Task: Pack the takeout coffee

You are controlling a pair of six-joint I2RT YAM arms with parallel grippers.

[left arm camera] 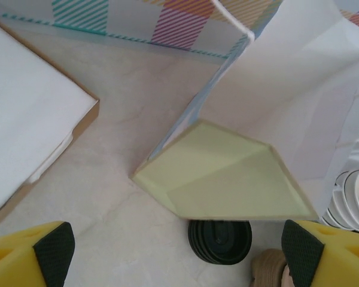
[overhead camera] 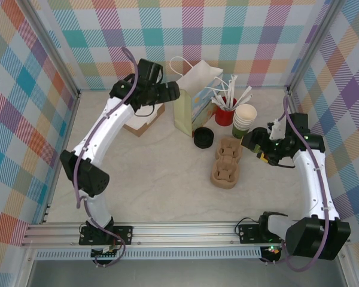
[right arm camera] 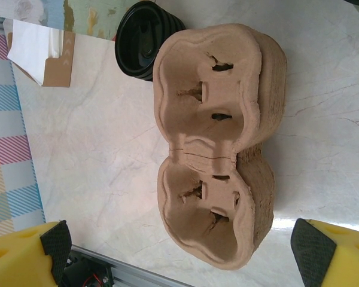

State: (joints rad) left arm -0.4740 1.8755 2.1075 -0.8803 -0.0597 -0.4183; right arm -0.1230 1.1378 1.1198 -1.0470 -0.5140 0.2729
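LEFT AND RIGHT ARMS AT THE PACKING TABLE: The left gripper [overhead camera: 176,93], its yellow fingers [left arm camera: 52,251] spread wide with nothing between them, hovers at the side of a white paper bag [overhead camera: 198,89] standing upright at the back of the table [overhead camera: 155,179]. Seen from the left wrist, the bag's pale green folded side faces the camera. A stack of black lids [left arm camera: 220,240] sits just below it, and a cardboard box of white napkins [left arm camera: 30,119] lies off to the left. Across the table, the right gripper [overhead camera: 252,141] is likewise wide open and empty, poised just beside the right side of the brown pulp cup carrier [right arm camera: 215,137], whose two hollows lie bare. The olive-green paper cups [overhead camera: 245,118], cream-white inside, stand nested in a stack just behind the right gripper. They are beside the red cup of white-wrapped straws [overhead camera: 225,105] and near the carrier's far end, and neither gripper touches them.
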